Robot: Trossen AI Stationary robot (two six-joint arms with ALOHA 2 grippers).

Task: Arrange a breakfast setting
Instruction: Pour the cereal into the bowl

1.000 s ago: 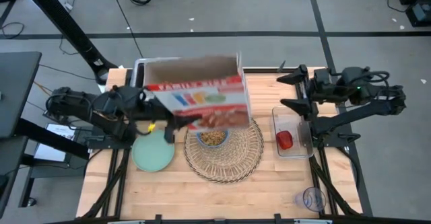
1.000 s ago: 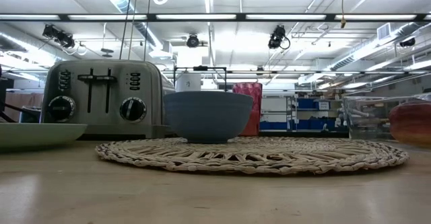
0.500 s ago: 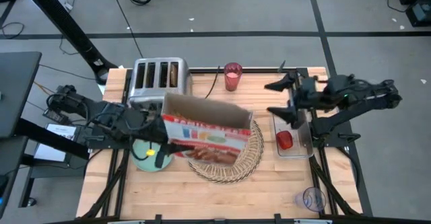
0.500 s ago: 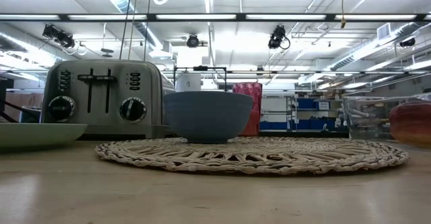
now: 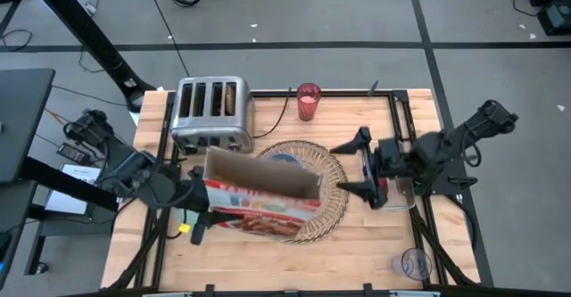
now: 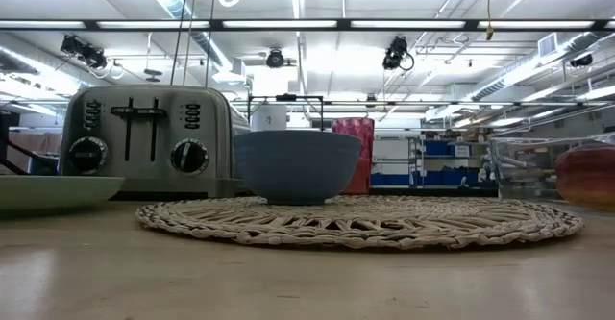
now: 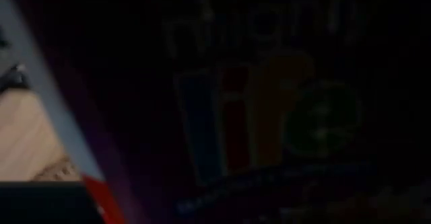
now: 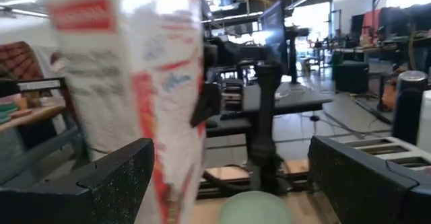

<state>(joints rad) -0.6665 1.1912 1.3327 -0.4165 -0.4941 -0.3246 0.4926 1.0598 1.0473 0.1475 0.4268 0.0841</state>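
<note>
The left gripper (image 5: 207, 210), low and left of centre in the high view, is clamped on the near-left end of a large red-and-white cardboard cereal box (image 5: 263, 190), which it holds over the table with its open top facing the camera. The box covers the left part of the large round woven wicker placemat (image 5: 330, 177) and hides most of the blue bowl from above; in the low view the blue bowl (image 6: 297, 165) stands on the placemat (image 6: 360, 221) at frame centre. In the left wrist view the printed face of the box (image 7: 269, 116) fills nearly the whole frame. The right gripper (image 5: 359, 166), right of centre in the high view, has its two fingers spread wide with nothing between them, pointing toward the box from just beside the placemat's right edge. Just behind it lies the clear rectangular plastic tray (image 5: 403, 190) with the small red fruit (image 5: 382, 188) showing past the fingers. The silver slotted toaster (image 5: 211, 110) stands at the upper left of the wooden table (image 5: 357, 243), and the translucent red cup (image 5: 308, 102) at upper centre. The pale green plate (image 6: 53, 193) shows at the left edge of the low view, and again in the right wrist view (image 8: 254, 208) to the right of the box (image 8: 128, 83).
</note>
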